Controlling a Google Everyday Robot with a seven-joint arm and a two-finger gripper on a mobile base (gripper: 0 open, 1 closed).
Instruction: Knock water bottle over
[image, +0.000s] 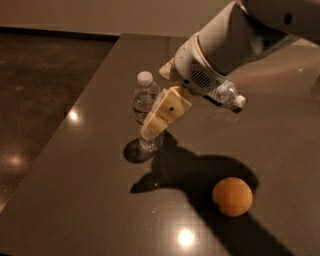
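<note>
The water bottle (142, 100) stands upright on the dark table (85, 185), left of centre. It is clear and ribbed, with a white cap and a dark and red label band. My gripper (152, 127) points down and to the left from the white arm at the upper right. It overlaps the bottle's right side and covers part of its lower half. Whether it touches the bottle cannot be told.
An orange (232, 196) lies on the table at the lower right, in the arm's shadow. Another clear bottle (227, 95) lies on its side behind the arm. The table's left edge runs diagonally, with dark floor (35, 90) beyond it.
</note>
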